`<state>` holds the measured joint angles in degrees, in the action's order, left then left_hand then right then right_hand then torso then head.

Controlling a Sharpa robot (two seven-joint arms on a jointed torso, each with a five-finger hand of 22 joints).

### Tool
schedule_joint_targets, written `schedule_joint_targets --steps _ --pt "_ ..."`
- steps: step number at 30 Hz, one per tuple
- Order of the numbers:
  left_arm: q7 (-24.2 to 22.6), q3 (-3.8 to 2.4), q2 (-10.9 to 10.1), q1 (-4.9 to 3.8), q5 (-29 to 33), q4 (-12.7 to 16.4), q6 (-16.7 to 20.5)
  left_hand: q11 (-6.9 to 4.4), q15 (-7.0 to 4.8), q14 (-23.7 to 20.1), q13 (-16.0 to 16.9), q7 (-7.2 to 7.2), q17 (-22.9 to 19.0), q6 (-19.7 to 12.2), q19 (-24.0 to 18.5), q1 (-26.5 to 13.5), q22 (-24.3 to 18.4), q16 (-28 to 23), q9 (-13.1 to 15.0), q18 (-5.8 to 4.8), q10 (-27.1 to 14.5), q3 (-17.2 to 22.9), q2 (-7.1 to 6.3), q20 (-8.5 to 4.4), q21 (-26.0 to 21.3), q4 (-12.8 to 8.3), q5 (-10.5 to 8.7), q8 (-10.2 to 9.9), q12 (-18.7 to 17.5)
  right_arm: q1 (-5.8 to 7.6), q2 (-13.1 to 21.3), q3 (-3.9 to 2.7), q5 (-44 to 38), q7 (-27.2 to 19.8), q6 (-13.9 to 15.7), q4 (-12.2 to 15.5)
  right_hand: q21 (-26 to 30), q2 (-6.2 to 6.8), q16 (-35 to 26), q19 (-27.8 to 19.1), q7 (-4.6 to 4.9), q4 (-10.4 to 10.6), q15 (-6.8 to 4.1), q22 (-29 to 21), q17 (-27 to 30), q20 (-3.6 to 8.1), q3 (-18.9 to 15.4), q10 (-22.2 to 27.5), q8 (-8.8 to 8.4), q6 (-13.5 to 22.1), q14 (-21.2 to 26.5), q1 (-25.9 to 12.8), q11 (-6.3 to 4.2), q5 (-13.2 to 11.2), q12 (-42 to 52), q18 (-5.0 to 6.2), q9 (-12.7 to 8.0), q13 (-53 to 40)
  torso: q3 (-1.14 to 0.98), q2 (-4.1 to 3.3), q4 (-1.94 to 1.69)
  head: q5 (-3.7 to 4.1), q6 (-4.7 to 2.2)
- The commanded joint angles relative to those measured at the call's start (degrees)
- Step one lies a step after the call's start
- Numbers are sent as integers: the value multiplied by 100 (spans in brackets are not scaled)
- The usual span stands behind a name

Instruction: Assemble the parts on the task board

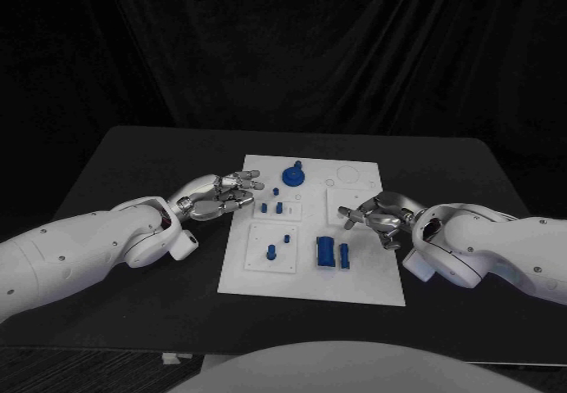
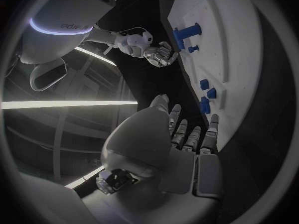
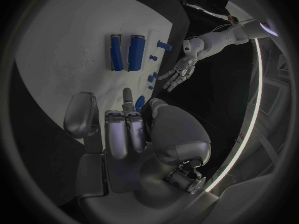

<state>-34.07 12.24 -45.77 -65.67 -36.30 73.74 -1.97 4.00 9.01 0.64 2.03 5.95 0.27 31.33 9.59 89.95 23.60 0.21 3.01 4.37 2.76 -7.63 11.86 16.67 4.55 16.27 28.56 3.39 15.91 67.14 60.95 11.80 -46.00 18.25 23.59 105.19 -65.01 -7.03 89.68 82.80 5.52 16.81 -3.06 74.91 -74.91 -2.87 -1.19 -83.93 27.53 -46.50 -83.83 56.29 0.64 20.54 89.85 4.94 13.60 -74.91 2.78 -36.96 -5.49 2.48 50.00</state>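
One black table (image 1: 142, 155) carries one white task board (image 1: 355, 282); left hand (image 1: 221, 196), fingers loosely spread, holds nothing beside its left edge; right hand (image 1: 372, 218), fingers curled together, holds nothing over its right side; two tall blue blocks (image 1: 332, 252) stand near its middle, among several smaller parts.

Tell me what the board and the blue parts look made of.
Task board: matte white, flat and uniform, likely plastic, though painted sheet is possible. Blue parts: solid, evenly coloured with crisp edges, probably moulded or printed plastic.
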Motion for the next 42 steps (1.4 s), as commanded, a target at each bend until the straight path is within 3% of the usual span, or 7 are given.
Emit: schedule_joint_targets --steps 1,8,20,36,40,42 --pt "-146 -5 4 8 49 20 48 22 -6 37 8 17 4 31 50 47 3 9 8 -25 11 40 8 9 30 3 32 35 36 -26 -37 1 -241 -174 -262 -43 -39 -20 32 -4 -3 0 31 879 -1509 -53 -50 -607 -45 -52 -617 -51 38 -57 15 -14 -40 -1509 2 -6 -3 -3 0" --pt "-145 -5 -2 9 49 23 44 26 -7 36 8 19 4 36 48 50 -4 9 9 -25 13 43 7 9 29 3 36 36 37 -105 -115 2 -256 -86 -466 -123 -38 -85 32 -16 -20 3 23 874 -1509 -48 -226 -607 -128 -209 -617 -154 27 -145 15 -11 -121 -1509 2 -9 -2 -10 0" --pt "-144 -5 8 10 49 16 37 30 -8 35 8 23 3 29 45 54 -17 9 8 -25 15 47 4 9 28 2 40 35 36 -169 -137 2 -259 129 -725 -143 -83 -147 32 -9 -53 2 5 882 -1509 -35 -401 -607 -122 -411 -617 -247 4 -192 15 -17 -124 -1509 4 -5 -1 8 0" --pt "-139 -5 5 12 49 15 30 35 -9 33 7 27 2 28 40 59 -31 8 7 -26 15 52 0 8 26 2 41 35 31 -195 -137 2 -350 249 -742 -149 -36 -203 32 -28 -72 1 -8 868 -1509 -24 -485 -607 -121 -489 -617 -295 -13 -214 15 -6 -117 -1509 4 -5 0 -12 0" --pt "-137 -5 7 13 49 14 22 35 -9 33 7 27 2 28 40 59 -31 8 7 -26 15 52 0 8 26 2 41 35 31 -196 -109 2 -621 153 -634 -123 26 -261 32 -63 -9 -5 -21 850 -1509 -17 -641 -607 -420 -162 -617 -304 -34 -240 15 7 -273 -1509 4 -3 -2 -14 0" --pt "-135 -5 8 13 49 14 18 35 -9 33 7 27 2 28 40 59 -31 8 7 -26 15 52 0 8 26 2 41 35 31 -196 -96 2 -777 61 -572 -111 44 -291 32 -75 -56 -4 -68 844 -1509 19 -739 -607 -583 -29 -617 -300 -93 -282 15 14 -372 -1509 4 -3 -3 -6 0"
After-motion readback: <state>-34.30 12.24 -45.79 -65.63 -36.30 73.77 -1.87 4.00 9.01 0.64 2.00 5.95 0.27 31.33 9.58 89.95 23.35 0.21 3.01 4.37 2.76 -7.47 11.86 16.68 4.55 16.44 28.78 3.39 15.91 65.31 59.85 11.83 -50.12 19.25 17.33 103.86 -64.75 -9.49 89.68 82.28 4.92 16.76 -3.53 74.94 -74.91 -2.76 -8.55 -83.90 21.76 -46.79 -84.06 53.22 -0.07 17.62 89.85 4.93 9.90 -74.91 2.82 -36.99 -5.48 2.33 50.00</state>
